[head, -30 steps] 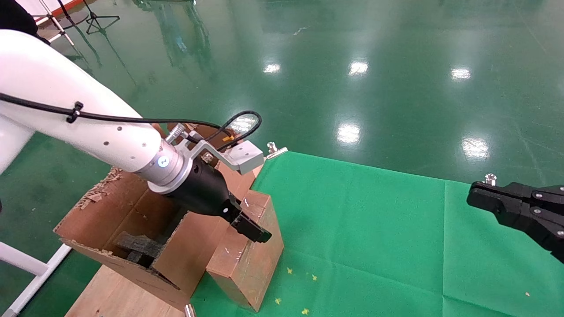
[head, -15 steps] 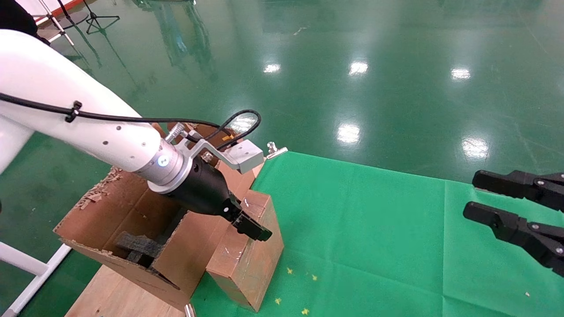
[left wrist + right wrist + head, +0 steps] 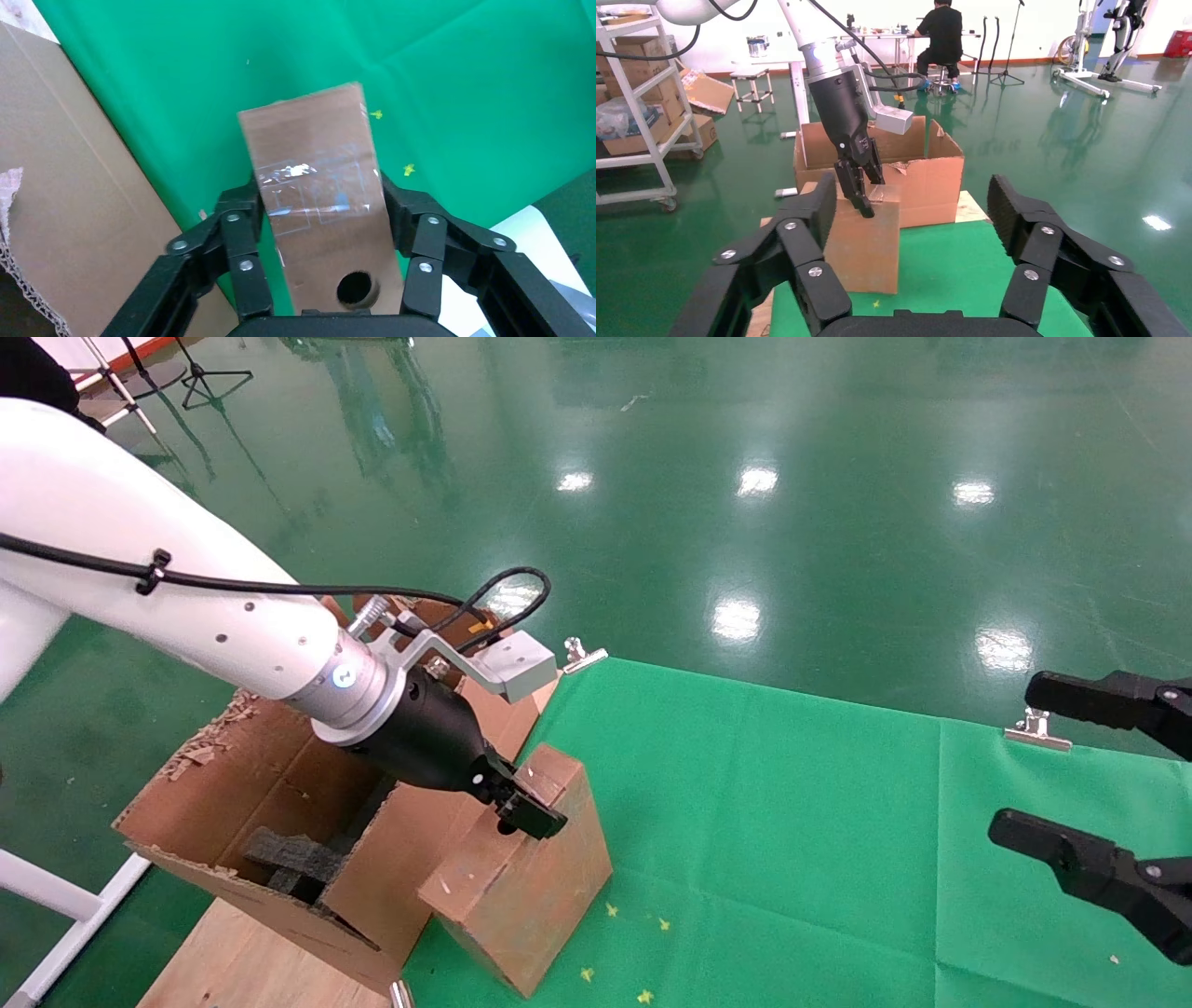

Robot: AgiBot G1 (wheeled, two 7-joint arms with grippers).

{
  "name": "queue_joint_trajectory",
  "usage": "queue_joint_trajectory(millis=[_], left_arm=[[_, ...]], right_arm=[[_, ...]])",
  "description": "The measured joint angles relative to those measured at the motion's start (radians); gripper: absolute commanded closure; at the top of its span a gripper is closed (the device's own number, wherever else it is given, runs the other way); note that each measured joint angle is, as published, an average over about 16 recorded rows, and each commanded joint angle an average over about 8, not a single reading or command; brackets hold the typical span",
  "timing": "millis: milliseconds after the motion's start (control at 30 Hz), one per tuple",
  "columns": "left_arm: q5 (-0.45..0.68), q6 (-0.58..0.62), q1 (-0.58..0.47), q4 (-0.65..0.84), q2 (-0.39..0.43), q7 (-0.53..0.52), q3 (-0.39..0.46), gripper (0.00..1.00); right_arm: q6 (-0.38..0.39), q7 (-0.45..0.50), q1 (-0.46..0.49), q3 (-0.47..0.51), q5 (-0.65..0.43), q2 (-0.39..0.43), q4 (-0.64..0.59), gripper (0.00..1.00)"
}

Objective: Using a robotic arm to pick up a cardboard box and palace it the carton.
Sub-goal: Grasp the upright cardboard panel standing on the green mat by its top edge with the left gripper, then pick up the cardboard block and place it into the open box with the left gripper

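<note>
The cardboard box (image 3: 521, 887) is brown, taped and stands on end at the green cloth's left edge, beside the carton. My left gripper (image 3: 517, 803), on the white robotic arm (image 3: 186, 607), is closing on the box's top end. In the left wrist view the box (image 3: 316, 203) fills the gap between both fingers (image 3: 242, 225). The carton (image 3: 270, 775) is open, with ragged flaps and black foam (image 3: 293, 859) inside. My right gripper (image 3: 1099, 775) is wide open and empty at the far right. The right wrist view shows the right gripper (image 3: 912, 210), the box (image 3: 866, 246) and the carton (image 3: 926, 175).
A green cloth (image 3: 792, 822) covers the table, held by metal clips (image 3: 582, 656) (image 3: 1036, 733). The carton stands on a wooden board (image 3: 233, 961). A white frame leg (image 3: 56, 896) stands at the lower left. A shelf (image 3: 638, 105) and a seated person (image 3: 944, 35) are far off.
The right gripper has opened from nearly shut to wide. The left gripper has begun to close on the cardboard box, which has turned slightly.
</note>
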Motion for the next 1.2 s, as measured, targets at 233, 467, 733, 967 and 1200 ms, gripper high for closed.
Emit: queue_joint_trajectory(millis=[233,467,733,967,1200], left_arm=[[-0.013,-0.023,-0.017,0.021,-0.018,0.057,-0.018,1.0],[-0.032,-0.074,-0.079,0.071,-0.056,0.134,-0.072,1.0],[0.003,-0.13,-0.223,0.209,-0.089,0.241,-0.141,1.0],[0.084,-0.119,-0.331,0.375,-0.118,0.358,-0.148,1.0],[0.166,-0.086,-0.343,0.524,-0.163,0.471,-0.108,1.0]], right_arm=[[0.0,0.0,0.0,0.0,0.0,0.0,0.0,0.0],[0.0,0.0,0.0,0.0,0.0,0.0,0.0,0.0],[0.0,0.0,0.0,0.0,0.0,0.0,0.0,0.0],[0.0,0.0,0.0,0.0,0.0,0.0,0.0,0.0],[0.0,0.0,0.0,0.0,0.0,0.0,0.0,0.0]])
